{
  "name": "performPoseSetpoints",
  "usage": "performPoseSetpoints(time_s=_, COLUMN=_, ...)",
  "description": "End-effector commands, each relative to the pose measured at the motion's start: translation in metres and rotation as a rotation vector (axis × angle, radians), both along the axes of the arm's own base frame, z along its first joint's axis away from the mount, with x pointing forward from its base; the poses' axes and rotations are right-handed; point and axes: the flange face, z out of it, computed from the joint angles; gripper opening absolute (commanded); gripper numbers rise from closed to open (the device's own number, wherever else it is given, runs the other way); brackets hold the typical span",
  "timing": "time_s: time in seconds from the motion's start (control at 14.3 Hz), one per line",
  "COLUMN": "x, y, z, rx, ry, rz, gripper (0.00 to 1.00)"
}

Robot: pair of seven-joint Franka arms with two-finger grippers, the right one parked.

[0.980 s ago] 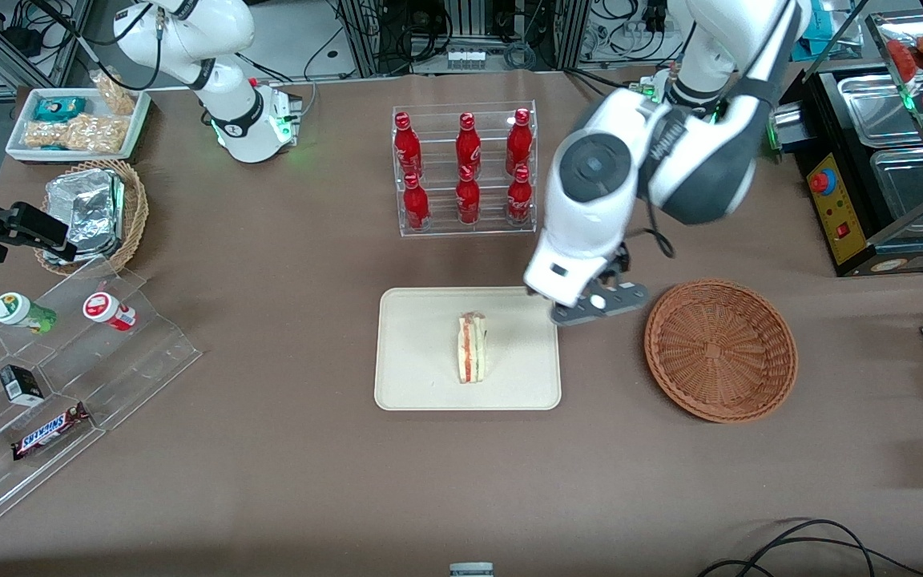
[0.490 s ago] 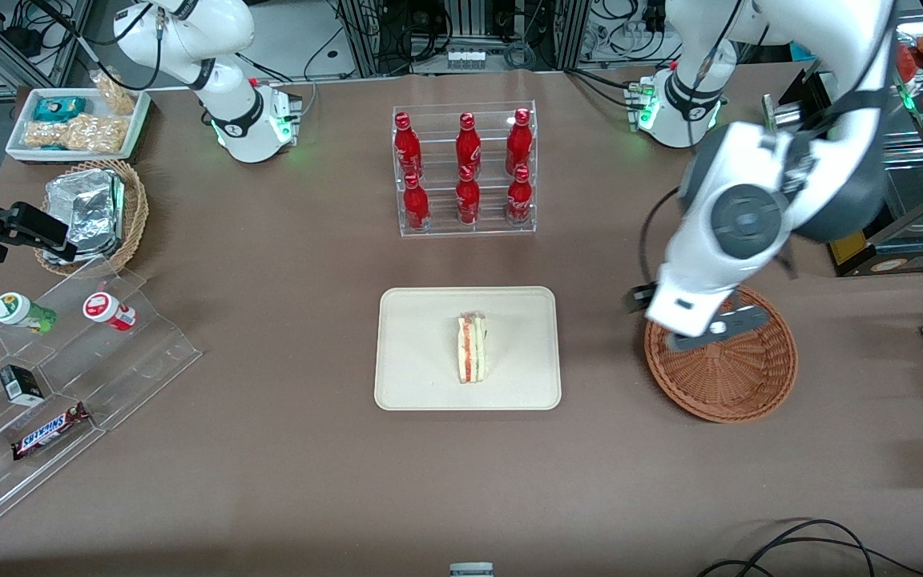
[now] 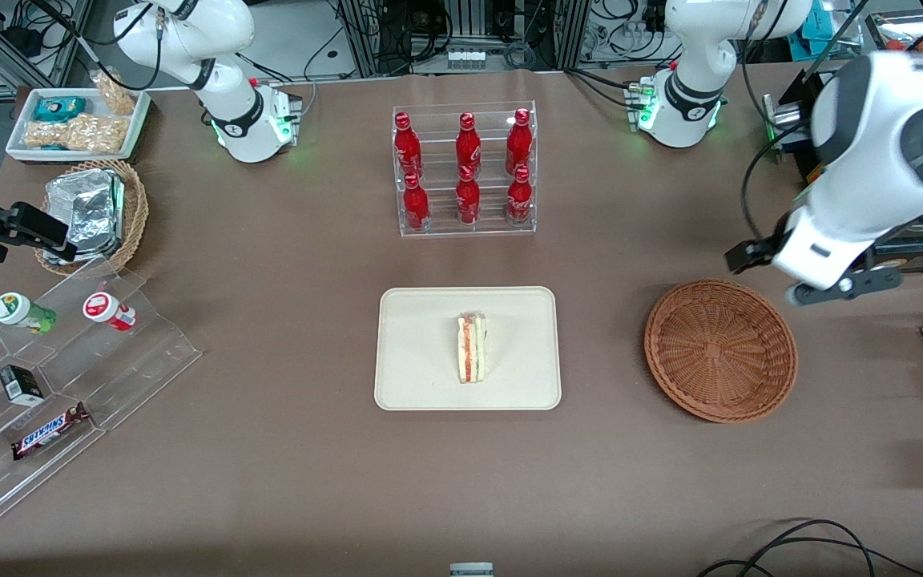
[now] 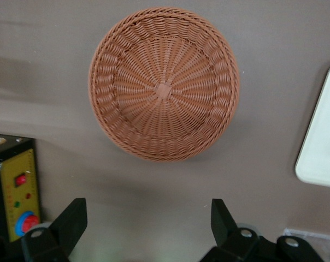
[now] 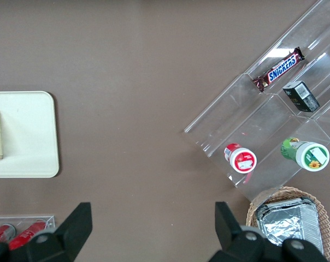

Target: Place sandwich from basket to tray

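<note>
The sandwich (image 3: 471,349), a pale wedge with red and green filling, lies on the cream tray (image 3: 421,320) in the middle of the table. The reddish-brown wicker basket (image 3: 719,349) (image 4: 164,83) stands empty toward the working arm's end. My gripper (image 3: 824,288) (image 4: 148,221) hovers high above the table beside the basket's rim, a little farther from the front camera than the basket. Its fingers (image 4: 72,221) are spread wide and hold nothing. An edge of the tray (image 4: 323,136) shows in the left wrist view.
A clear rack of red bottles (image 3: 465,168) stands farther from the camera than the tray. A black box with a yellow panel and a red button (image 3: 830,204) (image 4: 17,191) sits close to my gripper. A clear stepped shelf with snacks (image 3: 53,377) and a tan basket of foil packets (image 3: 93,212) lie toward the parked arm's end.
My gripper has swung from the tray's corner, over the basket, to above the table by the black box. The sandwich has stayed on the tray.
</note>
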Motion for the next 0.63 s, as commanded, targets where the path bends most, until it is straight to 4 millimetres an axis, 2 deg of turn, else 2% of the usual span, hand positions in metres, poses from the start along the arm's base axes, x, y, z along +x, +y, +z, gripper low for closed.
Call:
performPoseSetpoints(time_s=0.0, x=-0.02, y=0.014, z=0.024, rx=-0.021, ry=-0.015, rz=-0.102, gripper=1.0)
performPoseSetpoints(time_s=0.21, x=-0.019, y=0.021, z=0.046, rx=-0.023, ry=-0.051, rz=-0.207, gripper=1.0)
performPoseSetpoints(time_s=0.42, x=-0.001, y=0.032, z=0.057, rx=-0.024, ry=-0.089, rz=-0.193, gripper=1.0)
performPoseSetpoints(time_s=0.56, x=0.002, y=0.034, z=0.06, rx=-0.035, ry=-0.098, rz=-0.183, gripper=1.0)
